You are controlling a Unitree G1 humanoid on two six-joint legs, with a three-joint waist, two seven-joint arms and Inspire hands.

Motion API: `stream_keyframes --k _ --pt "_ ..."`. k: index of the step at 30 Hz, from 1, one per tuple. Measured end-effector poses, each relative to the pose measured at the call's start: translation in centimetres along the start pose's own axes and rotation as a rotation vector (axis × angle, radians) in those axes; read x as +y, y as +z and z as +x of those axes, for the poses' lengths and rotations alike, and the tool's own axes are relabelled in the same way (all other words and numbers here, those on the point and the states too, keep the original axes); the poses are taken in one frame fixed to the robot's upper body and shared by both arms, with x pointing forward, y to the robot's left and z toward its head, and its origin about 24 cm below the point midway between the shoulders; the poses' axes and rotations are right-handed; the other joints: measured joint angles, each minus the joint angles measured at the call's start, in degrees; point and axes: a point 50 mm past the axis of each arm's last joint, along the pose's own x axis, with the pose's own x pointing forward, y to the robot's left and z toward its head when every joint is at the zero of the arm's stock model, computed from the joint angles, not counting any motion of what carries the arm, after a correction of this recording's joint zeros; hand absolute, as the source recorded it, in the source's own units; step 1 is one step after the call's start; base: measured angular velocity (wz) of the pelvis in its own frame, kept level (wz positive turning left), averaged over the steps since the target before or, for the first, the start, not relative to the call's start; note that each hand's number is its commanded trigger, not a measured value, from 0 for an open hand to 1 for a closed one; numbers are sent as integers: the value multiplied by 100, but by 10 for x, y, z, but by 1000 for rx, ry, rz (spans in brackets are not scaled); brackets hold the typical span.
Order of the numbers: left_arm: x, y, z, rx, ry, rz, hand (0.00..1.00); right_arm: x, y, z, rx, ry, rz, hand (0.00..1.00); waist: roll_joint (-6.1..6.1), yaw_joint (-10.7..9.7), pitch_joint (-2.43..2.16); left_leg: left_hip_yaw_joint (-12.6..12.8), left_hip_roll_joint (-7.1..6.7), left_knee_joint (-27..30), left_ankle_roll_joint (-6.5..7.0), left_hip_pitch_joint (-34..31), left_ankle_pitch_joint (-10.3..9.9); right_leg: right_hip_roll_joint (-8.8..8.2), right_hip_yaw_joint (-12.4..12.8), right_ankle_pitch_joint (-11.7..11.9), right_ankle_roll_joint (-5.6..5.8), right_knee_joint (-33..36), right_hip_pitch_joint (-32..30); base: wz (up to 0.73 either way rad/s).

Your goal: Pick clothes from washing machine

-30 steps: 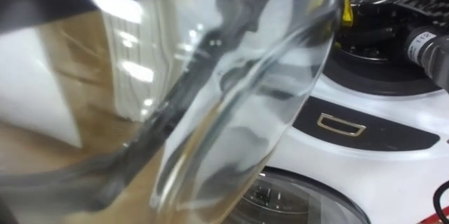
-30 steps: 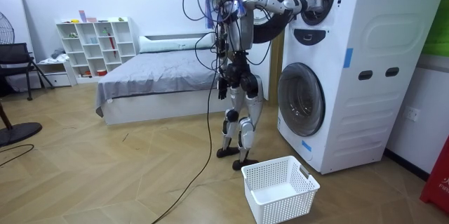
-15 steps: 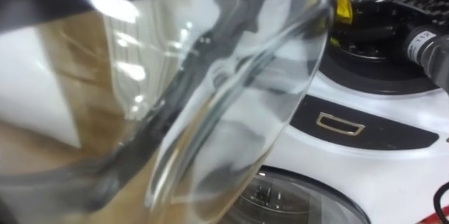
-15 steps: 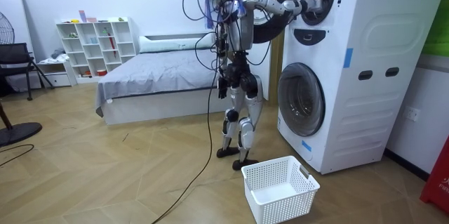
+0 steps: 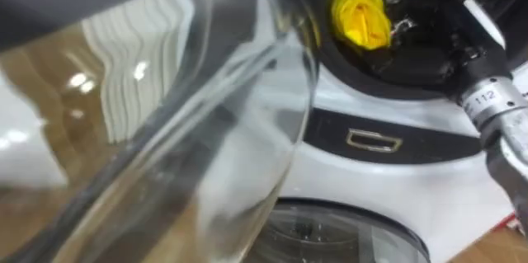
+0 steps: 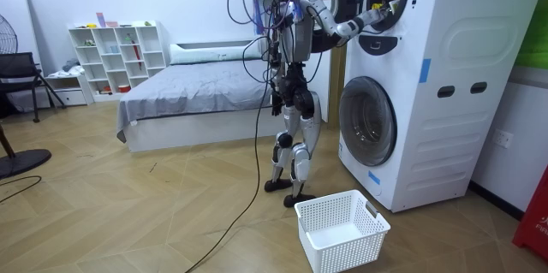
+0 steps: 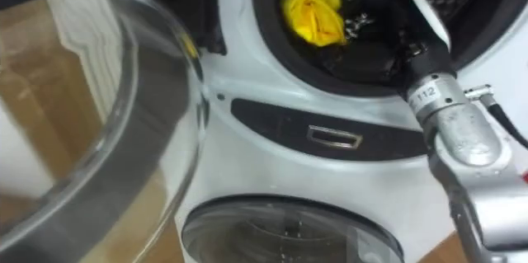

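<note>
A bunched-up yellow garment (image 5: 360,11) sits crumpled in the mouth of the upper drum, against the left side of the dark round rim. The washing machine (image 6: 428,85) is a tall white stack with two round doors, one above the other. Its upper door (image 5: 206,131), domed clear glass in a dark ring, stands swung wide open to the left. The lower door (image 7: 289,230) is closed.

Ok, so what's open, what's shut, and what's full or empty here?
Top door: wide open.
Bottom door: shut.
Yellow cloth: bunched in the top drum's mouth.
White basket: empty, on the floor.
Right hand: in the top drum's mouth, by the cloth.
</note>
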Motion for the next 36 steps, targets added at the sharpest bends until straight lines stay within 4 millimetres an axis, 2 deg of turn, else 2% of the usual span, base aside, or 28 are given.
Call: stream_keyframes --k 4,8,12,16,17,18,19,20,21,22,23,26,29,33,36 --pt "0 -12 -1 26 10 0 0 7 5 -8 -29 19 19 100 3 -212 3 88 10 1 0 71 0 11 11 0 0 8 54 -5" --pt "0 -11 -1 4 10 -4 0 8 6 -10 -32 28 21 100 0 -333 8 180 10 3 -3 168 1 10 39 0 0 4 151 -1" --pt "2 -12 -1 -8 14 -8 0 7 8 -14 -43 31 19 100 -38 -345 6 342 5 21 -6 170 0 -1 81 1 0 -8 162 -11" --pt "6 -17 -2 -8 25 -10 0 4 5 -26 -27 21 28 100 -82 -340 -23 479 5 37 -78 225 28 -8 177 2 0 12 192 -1" --pt "7 -18 -2 -8 28 -10 0 3 5 -27 -27 17 49 100 -129 -317 -8 543 -3 278 -242 139 -23 -59 306 15 -10 -8 249 7" --pt "8 -18 -2 -12 31 -10 0 4 4 -27 -26 13 60 100 -271 -293 52 614 -23 744 -467 -77 -69 -165 523 17 -9 -43 315 32" --pt "9 -17 -2 -20 35 0 0 3 0 -32 -16 -9 96 100 -403 -393 105 624 28 957 -557 -517 -177 -328 906 28 17 -94 339 62" --pt "6 -16 -2 -27 29 11 0 -4 0 -36 -16 -41 117 100 -344 -452 88 634 304 493 -397 -718 -69 -292 951 -52 173 -10 189 42" --pt "9 -16 -2 -26 36 13 0 -5 -2 -38 -9 -52 133 100 -308 -394 55 755 284 461 -314 -707 -47 -291 1008 -98 298 41 109 -9" --pt "14 -22 -2 -5 49 21 0 -4 -1 -39 -14 -50 163 100 -282 -279 61 898 290 468 -310 -683 -45 -295 964 -97 373 49 50 -53" --pt "19 -29 -3 26 66 25 0 -2 1 -42 -26 -34 209 100 -231 -255 61 912 280 471 -309 -640 -45 -304 817 -67 394 17 80 -44" --pt "26 -43 -5 68 83 33 0 2 6 -47 -52 14 283 100 -100 -227 28 917 241 409 -307 -534 -45 -301 762 -66 393 21 102 -35" --pt "23 -48 -6 80 60 30 0 6 14 -49 -101 87 390 100 36 -438 82 913 229 364 -306 -511 -44 -266 757 -71 384 8 95 -11" --pt "23 -50 -6 82 40 13 0 0 14 -53 -110 95 421 100 79 -716 96 916 223 269 -250 -529 2 -229 749 -89 359 28 70 -8" --pt "24 -52 -6 87 31 11 0 -9 13 -58 -117 89 425 100 65 -855 75 961 252 230 -278 -501 16 -199 722 -132 290 110 62 -10"
